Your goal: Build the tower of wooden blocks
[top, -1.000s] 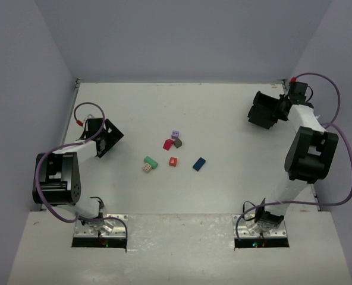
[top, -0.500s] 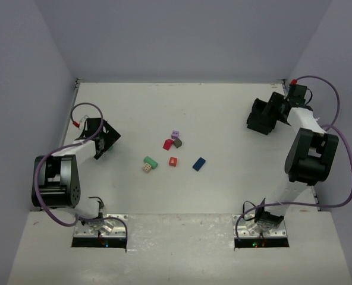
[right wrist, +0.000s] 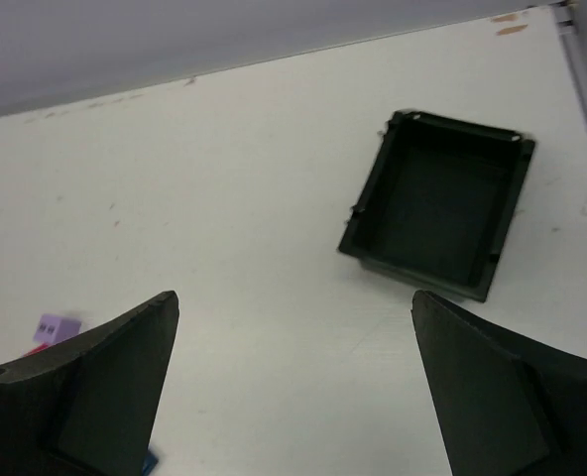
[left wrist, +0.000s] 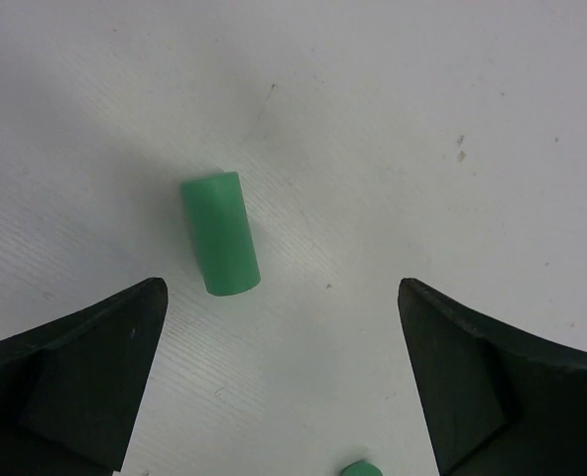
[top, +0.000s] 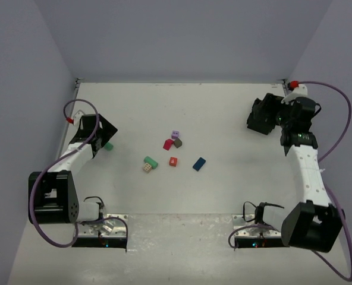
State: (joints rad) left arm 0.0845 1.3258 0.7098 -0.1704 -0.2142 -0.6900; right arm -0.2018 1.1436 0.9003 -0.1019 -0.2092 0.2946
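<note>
Across the middle of the table the wood blocks lie loose, none visibly stacked, so the tower is not begun. A green cylinder lies on its side apart from them, just ahead of the left gripper, jaws spread and empty. The right gripper, likewise spread and empty, faces a black bin. All the stacking remains.

Black plastic bin sits upright, mouth open, on the white table, close to its far right corner.
</note>
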